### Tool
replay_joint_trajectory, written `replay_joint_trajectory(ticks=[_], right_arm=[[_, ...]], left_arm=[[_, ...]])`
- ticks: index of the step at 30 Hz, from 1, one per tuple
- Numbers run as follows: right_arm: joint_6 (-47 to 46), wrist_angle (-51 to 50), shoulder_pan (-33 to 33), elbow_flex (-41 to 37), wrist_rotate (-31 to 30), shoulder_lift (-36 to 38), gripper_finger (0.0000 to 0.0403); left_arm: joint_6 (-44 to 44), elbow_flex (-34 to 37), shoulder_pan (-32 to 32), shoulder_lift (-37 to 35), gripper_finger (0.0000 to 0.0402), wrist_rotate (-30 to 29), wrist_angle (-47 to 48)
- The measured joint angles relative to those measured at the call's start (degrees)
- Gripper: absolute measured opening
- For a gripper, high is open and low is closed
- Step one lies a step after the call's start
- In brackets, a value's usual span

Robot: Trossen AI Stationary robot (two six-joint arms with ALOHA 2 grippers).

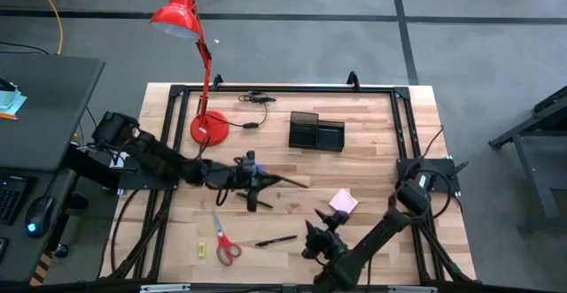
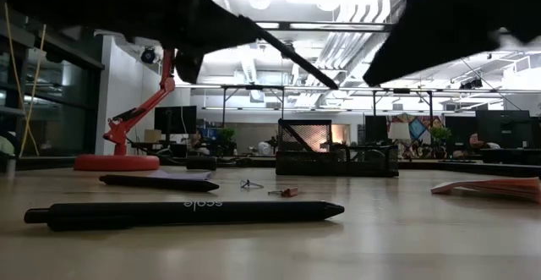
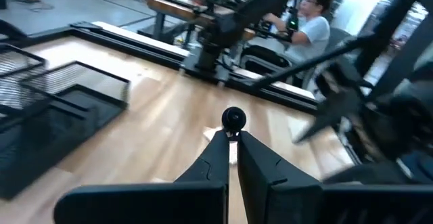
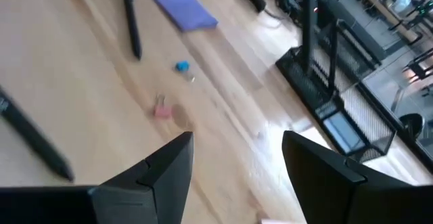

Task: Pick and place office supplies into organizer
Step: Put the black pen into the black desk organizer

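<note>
– Black wins at the front edge: a pen (image 2: pixel 182 213) lies on the wood, printed with a pale word I read as "scale", though I wouldn't swear to it. Red-handled scissors (image 1: pixel 225 243) and a tiny yellow-green piece (image 1: pixel 201 249) lie near it.

– Which arm is working?

– The left one. The left gripper (image 1: pixel 257 181) hangs over mid-table, its fingers pressed together on another thin pen (image 1: pixel 290 184) that sticks out towards the right. The right gripper (image 4: pixel 237 143) is low at the front with its fingers spread and nothing between them. The pink note pad (image 1: pixel 343 201) sits just beyond it.

– So which step is this?

– Carrying, I'd say: a pen is lifted and not yet stowed. The next move needs the left arm to reach towards the back, tip the pen upright over a compartment and let go.

– And the organizer?

– The organizer (image 1: pixel 316 132) is a black mesh tray at the back, right of the lamp base (image 1: pixel 209 127). The purple note pad (image 4: pixel 184 9) is at mid-table. There is no other legible writing.
</note>
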State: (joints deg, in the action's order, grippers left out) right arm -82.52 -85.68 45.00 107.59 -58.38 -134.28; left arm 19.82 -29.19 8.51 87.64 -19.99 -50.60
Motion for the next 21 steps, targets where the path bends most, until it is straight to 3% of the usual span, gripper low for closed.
replay_joint_trajectory(ticks=[6, 10, 21], right_arm=[[-1.12, -0.57, 1.54, 0.0, -0.48, 0.0, 0.0218], [-1.25, -0.67, 2.16, 0.0, -1.37, 0.0, 0.0218], [-1.69, -0.71, 2.29, 0.0, -0.66, 0.0, 0.022]], left_arm=[[-0.7, -2.41, -7.51, 0.0, 0.0, 3.93, -0.12], [-2.98, -6.8, -11.66, 0.0, 0.0, 5.05, 5.11], [-11.28, -24.62, -22.65, 0.0, 0.0, 3.96, 35.38]])
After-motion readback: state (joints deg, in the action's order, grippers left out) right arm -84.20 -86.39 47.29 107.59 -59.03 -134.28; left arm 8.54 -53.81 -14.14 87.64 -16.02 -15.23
